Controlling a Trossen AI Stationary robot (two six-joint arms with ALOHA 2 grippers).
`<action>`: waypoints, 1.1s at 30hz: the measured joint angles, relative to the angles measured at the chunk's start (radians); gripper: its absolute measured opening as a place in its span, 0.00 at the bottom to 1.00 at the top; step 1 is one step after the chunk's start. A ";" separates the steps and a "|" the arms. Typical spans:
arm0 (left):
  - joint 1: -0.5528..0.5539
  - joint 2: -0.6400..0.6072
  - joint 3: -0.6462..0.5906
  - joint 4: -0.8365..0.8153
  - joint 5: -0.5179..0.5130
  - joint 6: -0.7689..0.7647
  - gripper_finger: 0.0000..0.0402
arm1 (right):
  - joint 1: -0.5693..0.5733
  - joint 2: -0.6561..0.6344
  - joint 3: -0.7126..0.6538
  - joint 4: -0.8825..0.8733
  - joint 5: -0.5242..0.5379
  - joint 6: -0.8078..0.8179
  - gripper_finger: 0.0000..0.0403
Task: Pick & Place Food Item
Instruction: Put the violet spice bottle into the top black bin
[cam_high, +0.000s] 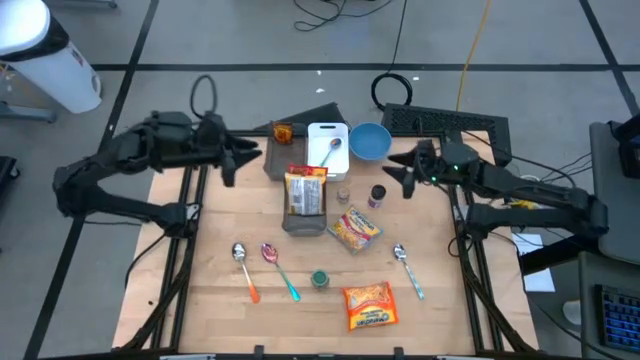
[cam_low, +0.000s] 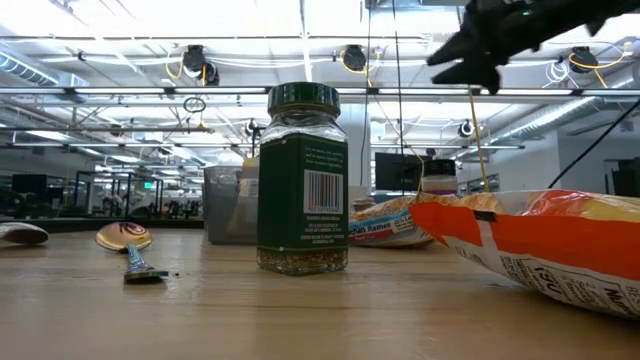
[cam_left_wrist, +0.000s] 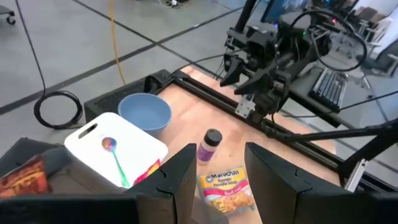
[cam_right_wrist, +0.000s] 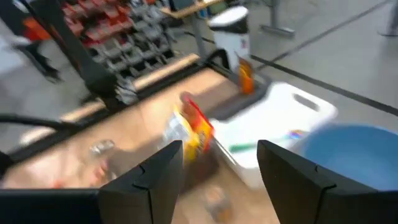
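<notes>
A white plastic bin (cam_high: 328, 148) lay at the table's (cam_high: 210, 290) far edge with a spoon (cam_high: 331, 152) in it, a bowl (cam_high: 369, 141) just right of it. A ramen packet (cam_high: 306, 191) stood in a tray (cam_high: 304, 222) before the bin; a spice jar (cam_high: 319, 279) sat nearer the front

Counter (cam_high: 215, 300) centre being crowded by ramen packet (cam_high: 306, 192), snack bag (cam_high: 354, 227), small bottle (cam_high: 377, 195). Front row being blocked by spoons (cam_high: 245, 270), jar (cam_high: 319, 279), orange packet (cam_high: 369, 305). Side edges being left open.
</notes>
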 joint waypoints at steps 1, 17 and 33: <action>-0.017 0.015 0.000 0.014 -0.009 -0.001 0.36 | 0.019 -0.017 -0.003 -0.036 0.029 -0.004 0.50; -0.093 0.272 0.000 0.217 0.093 -0.069 0.36 | 0.379 -0.073 -0.349 0.157 0.444 0.046 0.50; -0.088 0.297 0.000 0.285 0.117 -0.122 0.36 | 0.423 0.070 -0.352 0.164 0.585 0.004 0.51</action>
